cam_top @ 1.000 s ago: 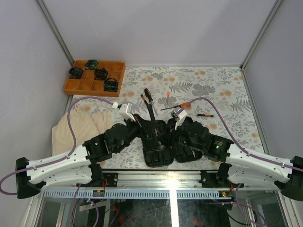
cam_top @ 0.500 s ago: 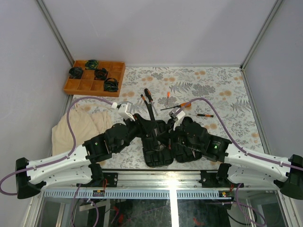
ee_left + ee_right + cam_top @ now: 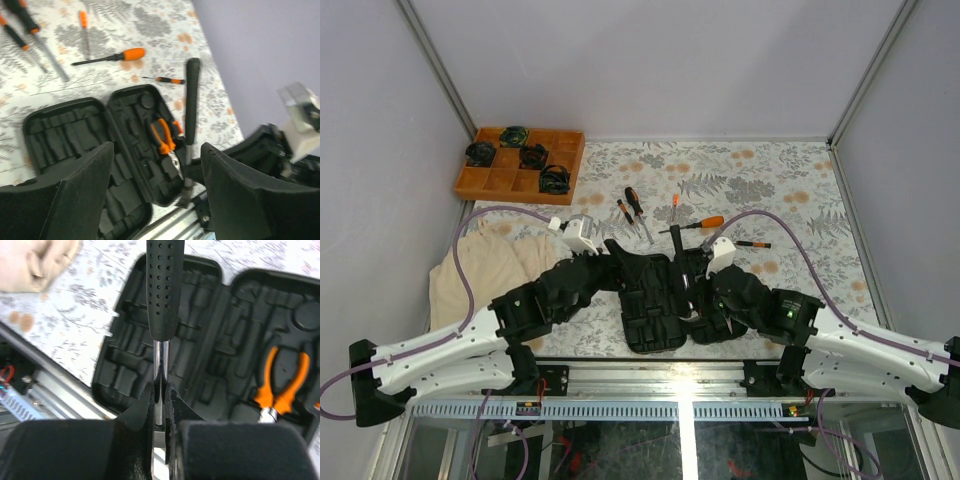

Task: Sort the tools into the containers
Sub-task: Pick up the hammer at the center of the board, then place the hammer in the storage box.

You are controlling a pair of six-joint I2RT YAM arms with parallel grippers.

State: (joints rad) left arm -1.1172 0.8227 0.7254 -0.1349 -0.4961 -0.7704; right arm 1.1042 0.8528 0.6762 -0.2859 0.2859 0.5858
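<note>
the right pincer [image 3: 160,391] is pressed on the bare steel shaft of the hammer [image 3: 162,285], just below its black dimpled grip, and holds it over the open black case [image 3: 215,335]; whether the hammer touches the case cannot be told. the left pincer [image 3: 157,146] is spread wide with nothing between its fingers, and it looks down on the same case from the other side. orange-handled pliers [image 3: 163,137] lie in a moulded slot in the half of the case at lower centre of the left wrist frame. in the top view the case sits open at lower centre on the patterned surface [image 3: 790,180], between the two arms. above it five tools lie loose: a dark screwdriver [image 3: 634,203], a shorter screwdriver [image 3: 623,212] beside it, a thin screwdriver [image 3: 675,207], an orange screwdriver [image 3: 700,223] and a small screwdriver [image 3: 751,243] to the right. an orange tray [image 3: 470,185] is at upper left, and a cream cloth [image 3: 485,265] lies at the left.
</note>
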